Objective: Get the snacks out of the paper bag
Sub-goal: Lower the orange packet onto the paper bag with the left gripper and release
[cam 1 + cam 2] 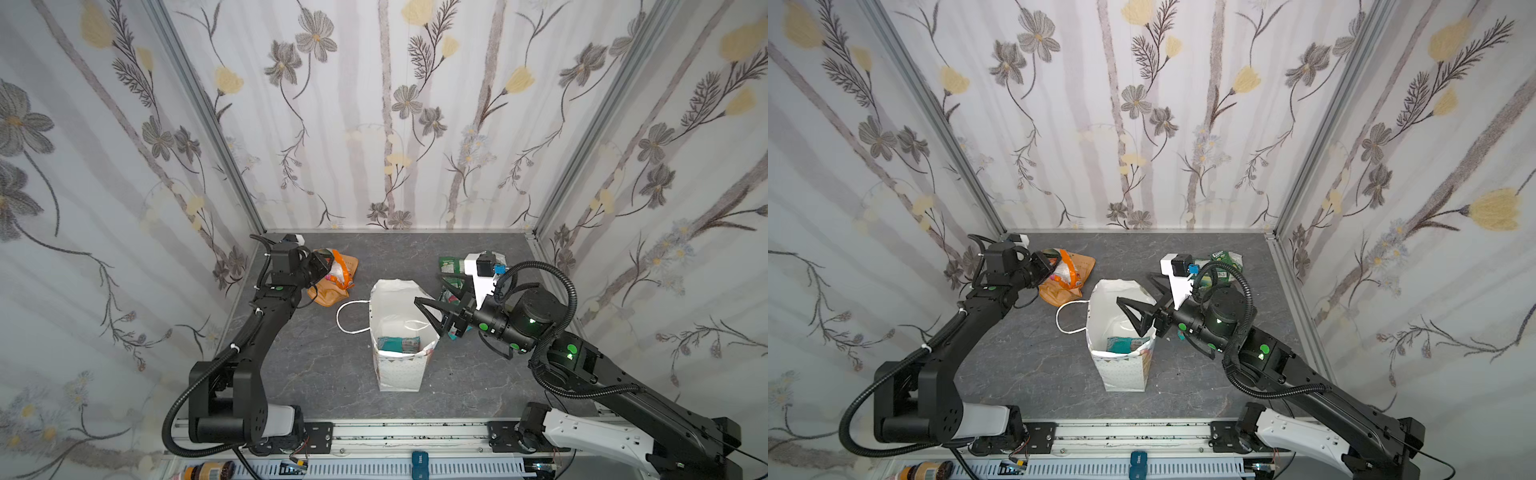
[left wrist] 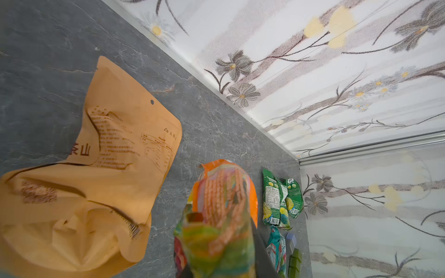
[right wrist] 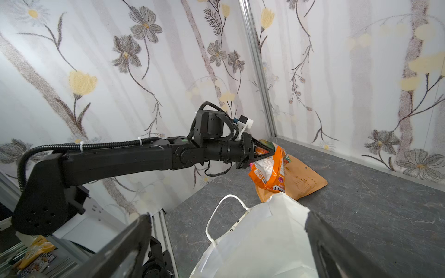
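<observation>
The white paper bag (image 1: 397, 370) (image 1: 1125, 370) stands upright mid-table, with a teal snack packet (image 1: 392, 344) (image 1: 1121, 344) lying at its bottom. My right gripper (image 1: 428, 318) (image 1: 1130, 316) (image 3: 228, 216) is open over the bag's right rim, and the bag's top (image 3: 260, 240) lies between its fingers. At the back left my left gripper (image 1: 328, 266) (image 3: 262, 150) is shut on the orange-white packet (image 2: 224, 204) (image 3: 267, 166), just above the tan pouch (image 2: 115, 149) (image 1: 332, 293). Two green packets (image 2: 272, 199) (image 1: 451, 266) and another teal packet (image 2: 277, 248) lie at the back right.
A lilac-grey cube (image 2: 290, 239) and an olive-green cube (image 2: 295, 261) sit beside the teal packet. The bag's cord handle (image 1: 349, 318) loops out to the left. Floral curtain walls close three sides, and a metal rail (image 1: 415, 432) runs along the front.
</observation>
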